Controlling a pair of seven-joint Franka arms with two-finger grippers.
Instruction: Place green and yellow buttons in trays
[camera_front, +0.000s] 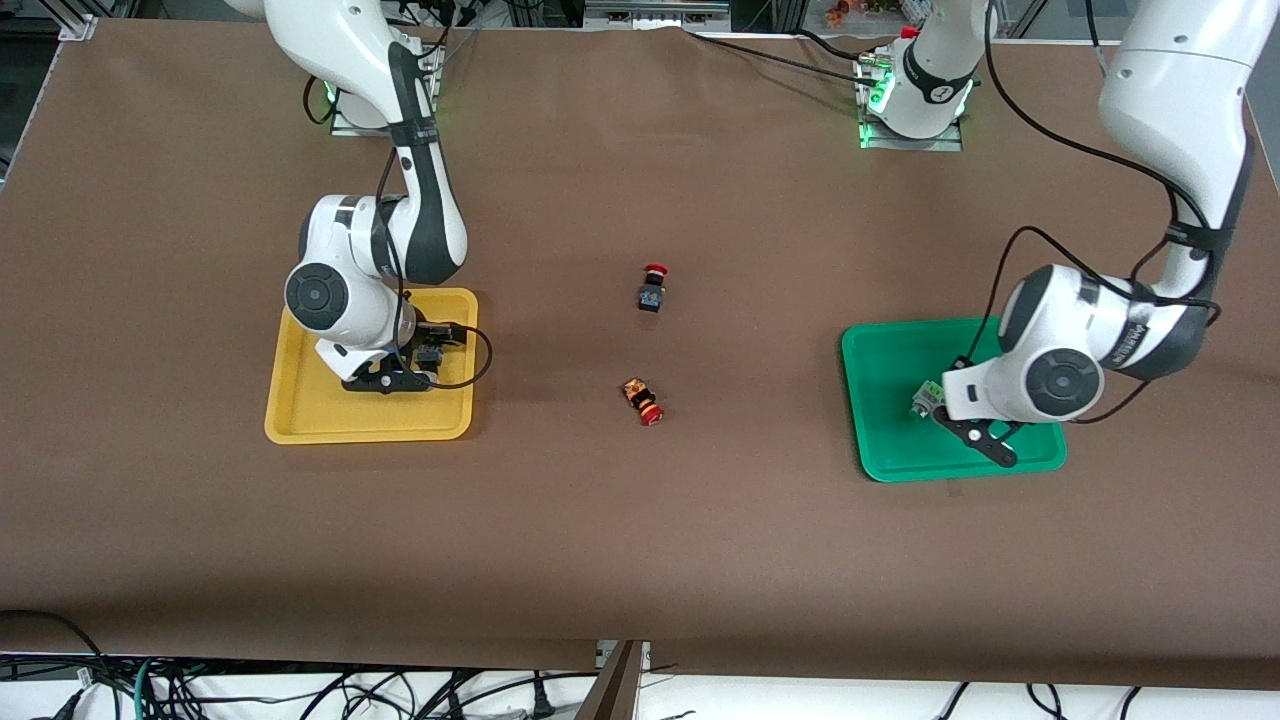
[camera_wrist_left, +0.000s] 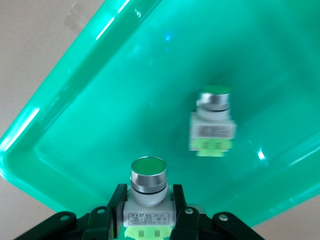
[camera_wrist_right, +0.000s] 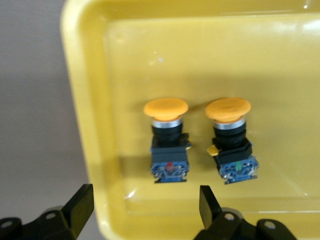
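Observation:
My left gripper (camera_wrist_left: 148, 202) is shut on a green button (camera_wrist_left: 148, 182) with a silvery barrel and holds it low over the green tray (camera_wrist_left: 125, 75). A second green button (camera_wrist_left: 212, 122) lies in that tray. In the front view the second button (camera_front: 925, 400) shows beside the left gripper (camera_front: 940, 408) in the green tray (camera_front: 890, 450). My right gripper (camera_wrist_right: 145, 210) is open and empty over the yellow tray (camera_wrist_right: 85, 100). Two orange-yellow-capped black buttons (camera_wrist_right: 167, 140) (camera_wrist_right: 231, 140) lie side by side in it. In the front view the right gripper (camera_front: 425, 355) hides them over the yellow tray (camera_front: 300, 420).
Two red-capped buttons lie on the brown table between the trays: a black one (camera_front: 652, 288) and, nearer the front camera, one with an orange-patterned body (camera_front: 643, 400). Cables hang along the table's front edge.

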